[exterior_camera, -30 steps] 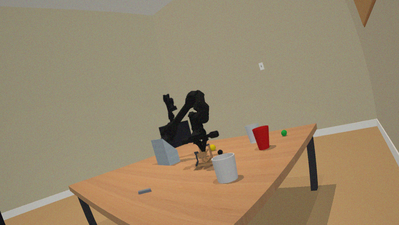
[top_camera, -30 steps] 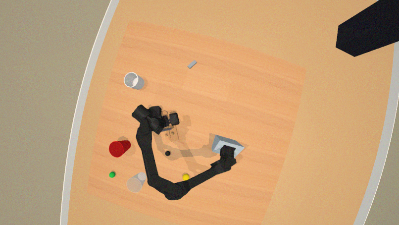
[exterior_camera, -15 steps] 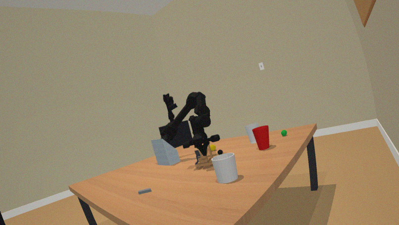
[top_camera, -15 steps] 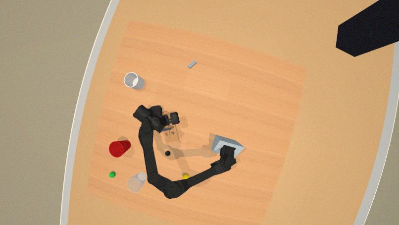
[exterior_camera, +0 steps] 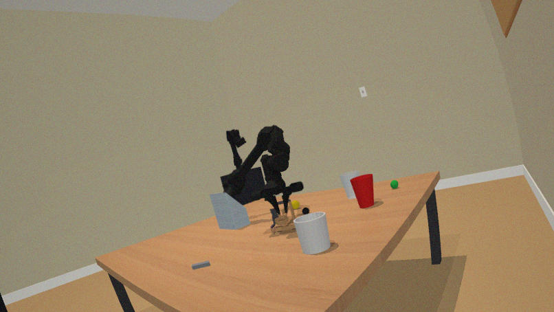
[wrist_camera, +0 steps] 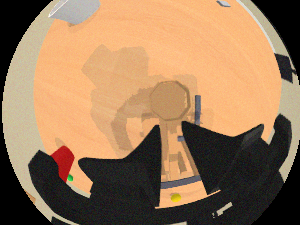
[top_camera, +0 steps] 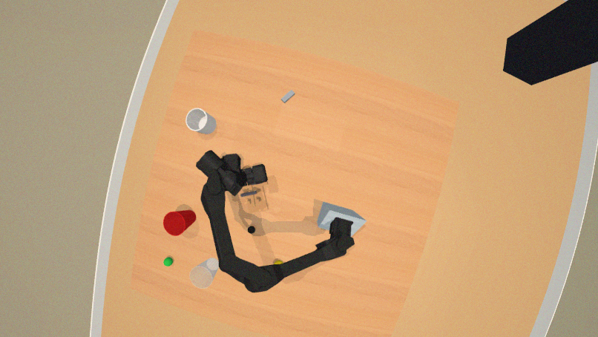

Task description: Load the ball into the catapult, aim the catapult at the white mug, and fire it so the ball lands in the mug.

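The small wooden catapult [exterior_camera: 284,229] with dark blue bars stands on the table. Its octagonal cup [wrist_camera: 170,100] shows no ball in the wrist view. My gripper [exterior_camera: 282,214] [wrist_camera: 172,125] is partly open, low over the catapult. The throwing arm shows between the fingertips and nothing is gripped. The arm hides the fingertips in the top view. The white mug [top_camera: 209,125] [exterior_camera: 313,234] [wrist_camera: 80,11] stands upright. A black ball [top_camera: 251,229] [exterior_camera: 305,210] lies near the catapult. A yellow ball [top_camera: 278,262] [exterior_camera: 295,204] [wrist_camera: 175,197] is partly under my arm in the top view.
A red cup [top_camera: 174,223] [exterior_camera: 363,191] [wrist_camera: 63,161] and a pale cup [top_camera: 202,276] [exterior_camera: 348,185] stand near a green ball [top_camera: 168,261] [exterior_camera: 394,183] [wrist_camera: 70,178]. A blue-grey block [exterior_camera: 228,211] is near the arm base. A small grey bar [top_camera: 288,96] [exterior_camera: 201,265] lies apart.
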Controlling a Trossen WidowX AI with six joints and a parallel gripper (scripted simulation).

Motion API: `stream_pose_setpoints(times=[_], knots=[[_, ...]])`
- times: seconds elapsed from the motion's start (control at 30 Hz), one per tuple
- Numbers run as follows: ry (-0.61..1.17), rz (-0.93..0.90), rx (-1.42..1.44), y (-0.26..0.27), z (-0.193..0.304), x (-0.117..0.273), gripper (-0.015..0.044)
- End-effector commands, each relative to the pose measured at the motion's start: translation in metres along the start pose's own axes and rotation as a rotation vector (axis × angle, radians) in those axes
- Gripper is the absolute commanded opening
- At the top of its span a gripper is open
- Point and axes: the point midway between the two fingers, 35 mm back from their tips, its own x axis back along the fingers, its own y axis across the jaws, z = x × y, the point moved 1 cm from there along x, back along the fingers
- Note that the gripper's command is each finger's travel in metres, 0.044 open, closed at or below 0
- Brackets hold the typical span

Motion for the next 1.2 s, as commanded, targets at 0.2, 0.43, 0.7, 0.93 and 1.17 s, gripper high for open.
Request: stream_pose_setpoints(times=[0.2,0.43,0.7,0.93,1.17], knots=[[-0.007,-0.004,-0.002,0.000,-0.007,0.016,0.0367],[-0.021,-0.014,-0.004,-0.003,-0.011,0.112,0.0440],[-0.027,-0.020,0.146,0.001,-0.008,0.095,0.0440],[-0.027,-0.016,0.386,0.002,0.001,0.093,0.0440],[-0.027,-0.011,0.628,0.004,0.010,0.090,0.0440]])
